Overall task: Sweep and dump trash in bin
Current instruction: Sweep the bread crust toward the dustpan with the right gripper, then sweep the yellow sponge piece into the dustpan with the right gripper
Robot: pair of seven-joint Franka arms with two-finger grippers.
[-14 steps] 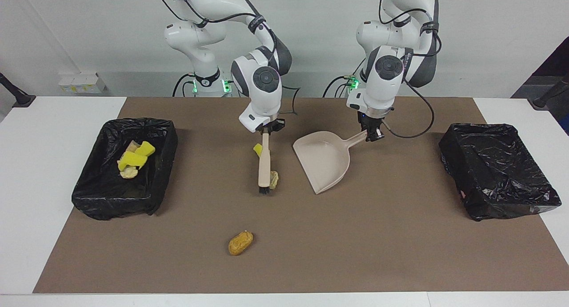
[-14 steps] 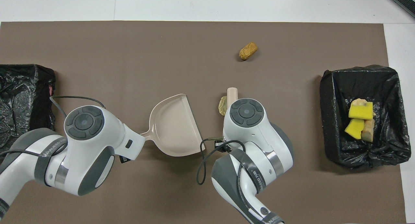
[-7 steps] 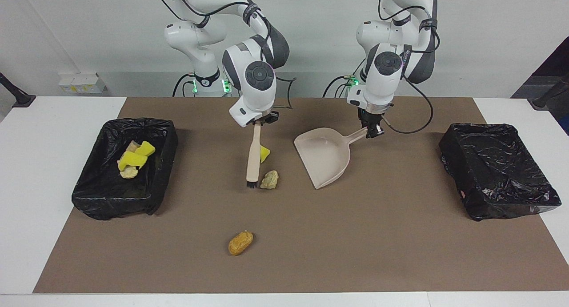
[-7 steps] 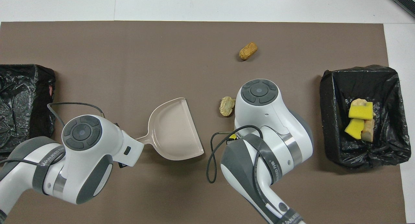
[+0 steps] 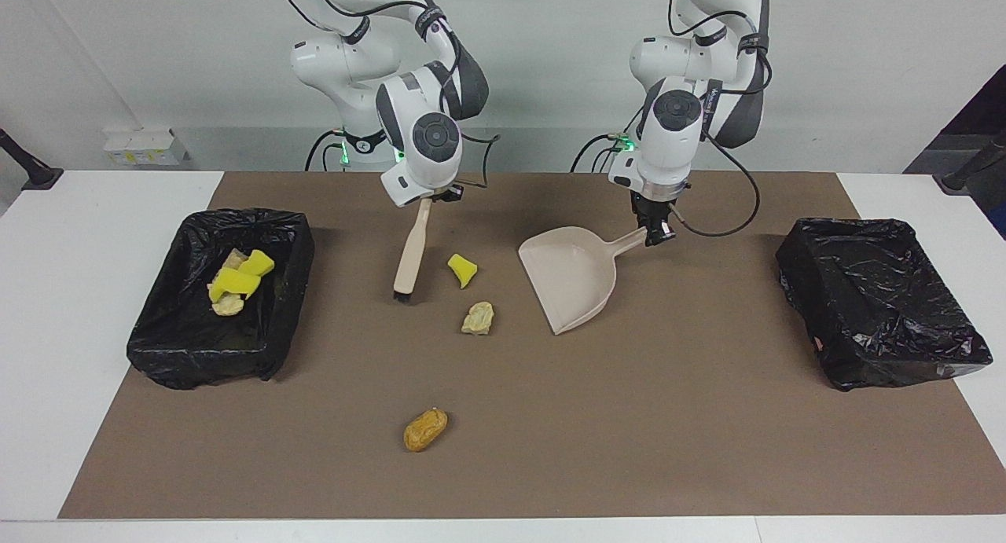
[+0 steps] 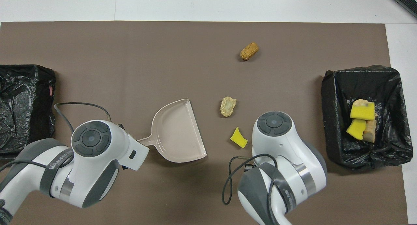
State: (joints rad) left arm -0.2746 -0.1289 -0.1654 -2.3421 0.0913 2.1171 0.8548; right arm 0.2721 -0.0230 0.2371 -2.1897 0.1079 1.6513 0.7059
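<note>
Trash: a yellow chunk (image 5: 462,269), a beige lump (image 5: 478,318) and an orange-brown lump (image 5: 425,429) are lying beside the dustpan (image 5: 572,280), toward the right arm's end. The right gripper (image 5: 428,201) is gripping the brush (image 5: 411,252), the left gripper (image 5: 654,232) the dustpan's handle. Sweeping is under way; next, the brush needs to come down and sweep the scraps toward the dustpan. In the overhead view the arm is hiding the brush.

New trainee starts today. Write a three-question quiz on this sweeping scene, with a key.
1. True or false: the dustpan already holds a scrap.
2. How many scraps lie loose on the brown mat?
3. Which tool does the right gripper hold: A) brush, B) dustpan, C) nothing?

Key
1. False. It is empty, its handle in the left gripper.
2. Three: the yellow sponge chunk, the beige lump and the orange-brown lump. The rest lie in the bin at the right arm's end.
3. A.
</note>
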